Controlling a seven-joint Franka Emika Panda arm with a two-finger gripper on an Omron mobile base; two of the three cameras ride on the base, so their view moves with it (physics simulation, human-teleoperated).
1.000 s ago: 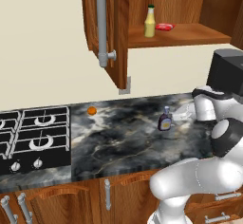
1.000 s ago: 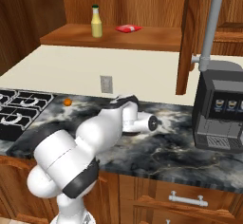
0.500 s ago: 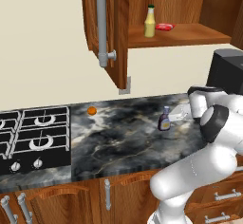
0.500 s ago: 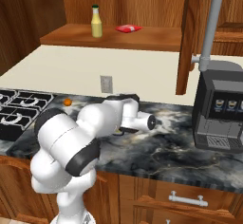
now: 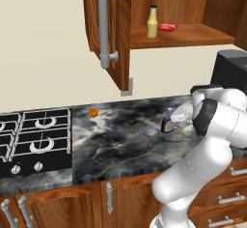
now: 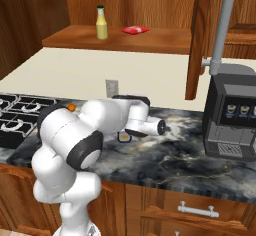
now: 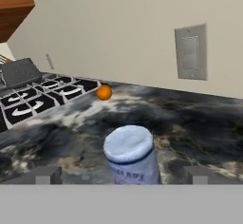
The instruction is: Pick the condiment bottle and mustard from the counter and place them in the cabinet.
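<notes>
The condiment bottle [image 5: 167, 121], dark with a bluish cap, stands upright on the marble counter [image 5: 125, 145]. My gripper [image 5: 174, 118] reaches it from the right, level with the worktop. In the hand view the bottle's cap [image 7: 129, 144] sits between my two fingertips [image 7: 47, 174], which stand wide apart, so the gripper [image 7: 123, 175] is open around it. From the right base view the bottle [image 6: 123, 137] peeks out under my forearm. The mustard [image 5: 152, 21] stands on the shelf of the open cabinet [image 5: 183, 35], also seen as the yellow bottle [image 6: 102, 22].
A red packet [image 5: 167, 27] lies beside the mustard. The cabinet door [image 5: 120, 34] with its grey bar handle [image 5: 102, 24] hangs open over the counter. A small orange ball [image 5: 93, 112] lies by the stove [image 5: 34, 135]. A coffee machine [image 6: 232, 112] stands at the right.
My elbow and forearm have swung round while the hand stayed at the bottle. The bottle has not moved.
</notes>
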